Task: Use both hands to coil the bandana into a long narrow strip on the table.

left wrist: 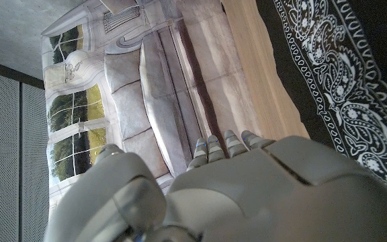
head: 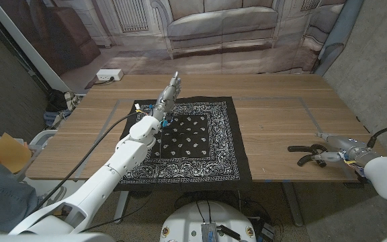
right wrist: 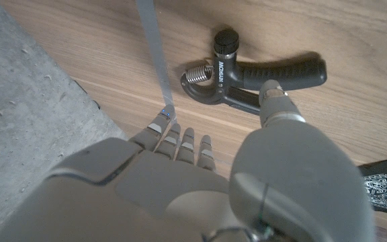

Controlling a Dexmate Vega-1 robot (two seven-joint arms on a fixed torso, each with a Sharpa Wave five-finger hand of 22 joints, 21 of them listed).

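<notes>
Two robot hands start apart. Left hand (head: 169, 91), fingers straight and empty, hovers over the far edge of the flat black bandana (head: 193, 144). Right hand (head: 329, 152), fingers apart, waits by a hand-grip exerciser (right wrist: 247, 70). Judged best: grip both far corners, roll evenly. The left fingertips do not touch cloth.

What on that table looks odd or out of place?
A black hand-grip exerciser lies beside the right hand, unrelated to folding cloth. The bandana lies flat but overhangs the table's near edge.
</notes>
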